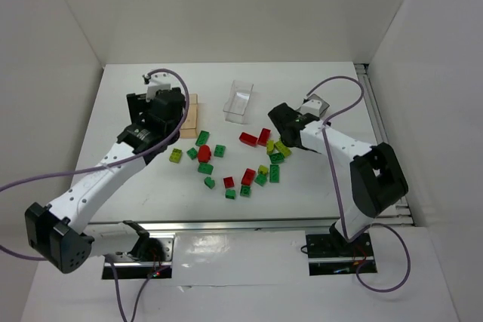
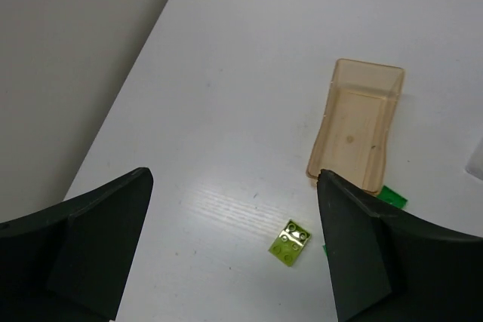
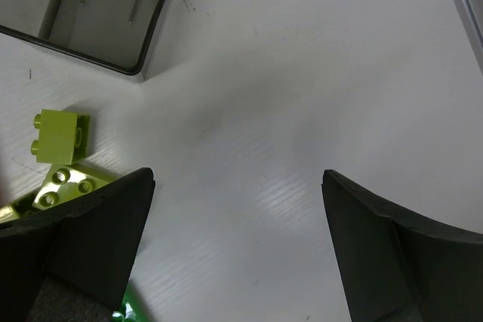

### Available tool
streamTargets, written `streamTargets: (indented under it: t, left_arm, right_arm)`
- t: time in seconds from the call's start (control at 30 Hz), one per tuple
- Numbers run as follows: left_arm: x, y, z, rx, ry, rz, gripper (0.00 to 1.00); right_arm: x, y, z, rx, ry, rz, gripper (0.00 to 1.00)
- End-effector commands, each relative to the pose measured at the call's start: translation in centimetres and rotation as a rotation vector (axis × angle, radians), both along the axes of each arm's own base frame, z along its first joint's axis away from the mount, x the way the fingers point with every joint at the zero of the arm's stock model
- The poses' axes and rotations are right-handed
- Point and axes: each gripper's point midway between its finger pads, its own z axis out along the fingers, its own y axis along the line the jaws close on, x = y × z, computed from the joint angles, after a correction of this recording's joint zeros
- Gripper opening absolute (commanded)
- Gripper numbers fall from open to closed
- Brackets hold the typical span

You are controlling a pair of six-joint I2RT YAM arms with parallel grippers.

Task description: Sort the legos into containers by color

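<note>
Bricks (image 1: 205, 167), red, green and yellow-green, lie scattered mid-table between the two arms. Tan box (image 2: 358, 130) lies just beyond the left gripper (image 2: 234, 246); clear box (image 1: 240, 101) at centre rear; dark box (image 3: 98, 13) near the right gripper (image 3: 238, 239). Both sets of jaws spread wide, holding nothing.

The top camera looked down from above and behind the arm bases, far enough to take in the whole desk (image 1: 302, 197). The left wrist camera sat close, facing down past its pincer (image 2: 234, 179) at the tan box (image 2: 361, 126); the top view shared that tan box (image 1: 191, 115). The right wrist camera hung close over desk well right of it.
</note>
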Motion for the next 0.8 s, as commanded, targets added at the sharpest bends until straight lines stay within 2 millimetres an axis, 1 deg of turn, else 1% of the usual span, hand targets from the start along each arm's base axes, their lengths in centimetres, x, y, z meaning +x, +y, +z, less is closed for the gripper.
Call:
streamTargets:
  t: [0.0,0.03,0.07,0.1,0.17,0.2,0.23,0.27,0.3,0.33,0.37,0.4,0.43,0.47,0.5,0.53,0.57,0.6,0.67,0.7,0.73,0.77]
  left_arm:
    - [-1.4,3.0,2.1,0.028,-0.077,0.251,0.99]
    - [-1.6,2.9,2.1,-0.011,-0.083,0.273,0.99]
    - [-1.8,3.0,1.2,-0.012,-0.067,0.302,0.99]
    - [-2.5,3.4,0.7,-0.045,-0.07,0.339,0.99]
    - [-2.3,2.9,-0.4,-0.052,-0.047,0.315,0.99]
    - [-2.0,2.3,-0.8,-0.069,-0.033,0.274,0.99]
    - [-1.4,2.0,-0.3,-0.069,-0.054,0.24,0.99]
    - [-1.2,1.6,-1.2,-0.063,-0.033,0.21,0.99]
    - [-0.9,1.0,-1.2,-0.064,-0.03,0.167,0.99]
    - [-0.4,-0.4,-1.6,-0.054,0.014,0.049,0.99]
    - [0.1,-1.2,-1.9,-0.086,0.002,0.015,0.99]
    - [0.1,-1.5,-2.4,-0.098,0.013,0.002,0.99]
    - [0.2,-2.2,-2.7,-0.124,0.02,-0.023,0.99]
    - [0.4,-2.3,-3.0,-0.134,0.024,-0.017,0.99]
    - [0.2,-2.1,-3.7,-0.134,0.042,0.002,0.99]
    - [0.1,-2.0,-4.1,-0.137,0.049,0.019,0.99]
    - [0.5,-2.3,-4.3,-0.141,0.054,0.024,0.99]
    - [0.7,-2.3,-4.7,-0.142,0.075,0.022,0.99]
    - [0.8,-3.2,-5.4,-0.154,0.131,-0.018,0.99]
    - [1.2,-3.4,-4.7,-0.166,0.137,-0.024,0.99]
    - [1.3,-3.9,-5.5,-0.162,0.173,-0.037,0.99]
    - [1.4,-4.9,-5.8,-0.182,0.202,-0.092,0.99]
  right_arm:
    - [0.4,0.6,-0.2,0.001,-0.022,-0.012,1.0]
    - [0.4,0.6,-0.2,0.001,-0.022,-0.012,1.0]
    - [0.2,0.5,-0.5,0.001,-0.019,-0.018,1.0]
    - [0.2,0.6,-0.5,0.01,-0.027,-0.028,1.0]
    - [-0.2,1.0,-1.0,0.022,-0.019,-0.024,1.0]
    - [-0.2,1.2,-0.8,0.038,-0.02,-0.02,1.0]
    - [-0.4,1.4,-1.0,0.058,-0.019,-0.014,1.0]
    - [-0.4,1.8,-0.7,0.064,-0.027,-0.001,1.0]
    - [-1.1,2.2,-1.3,0.061,-0.022,0.019,1.0]
    - [-1.2,2.5,-0.8,0.077,-0.038,0.045,1.0]
    - [-0.8,3.3,-0.7,0.118,-0.061,0.071,1.0]
    - [-1.2,3.4,-1.1,0.132,-0.053,0.092,1.0]
    - [-1.2,3.7,-0.4,0.159,-0.073,0.118,1.0]
    - [-0.8,4.6,-0.1,0.212,-0.103,0.134,1.0]
    - [-0.9,4.7,-0.2,0.223,-0.109,0.146,1.0]
    - [-0.7,5.1,0.6,0.257,-0.137,0.157,1.0]
    - [-0.5,6.4,0.7,0.317,-0.144,0.195,1.0]
    - [-0.2,6.6,0.8,0.339,-0.147,0.203,1.0]
    - [0.4,6.9,1.1,0.36,-0.163,0.214,1.0]
    - [0.9,7.3,1.3,0.391,-0.179,0.221,0.96]
    - [1.0,7.6,0.8,0.404,-0.174,0.229,0.95]
    - [1.5,7.7,1.1,0.424,-0.189,0.236,0.95]
